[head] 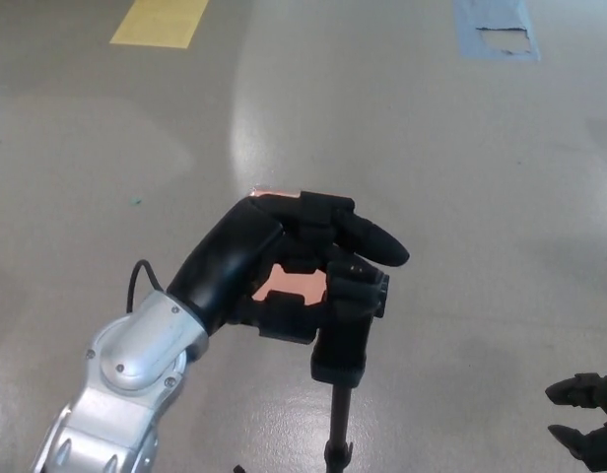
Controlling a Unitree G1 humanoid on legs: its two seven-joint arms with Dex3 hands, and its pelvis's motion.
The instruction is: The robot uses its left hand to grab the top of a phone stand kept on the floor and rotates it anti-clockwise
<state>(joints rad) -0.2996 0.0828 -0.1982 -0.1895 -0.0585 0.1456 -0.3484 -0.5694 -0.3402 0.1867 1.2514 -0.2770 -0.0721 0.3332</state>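
A black phone stand (345,335) rises from the floor on a thin pole, its clamp head near the lower middle of the head view. My left hand (284,256) reaches in from the lower left and wraps over the top of that head, fingers curled across it and thumb below on the left side. The hand is shut on the stand's top. My right hand (585,416) shows only as dark fingertips at the bottom right corner, far from the stand; it is open. The stand's base is out of view.
A pink rectangular patch (284,281) lies on the grey floor behind my left hand, mostly covered by it. A yellow floor marking (162,22) sits at the top left and a blue taped patch (496,30) at the top right.
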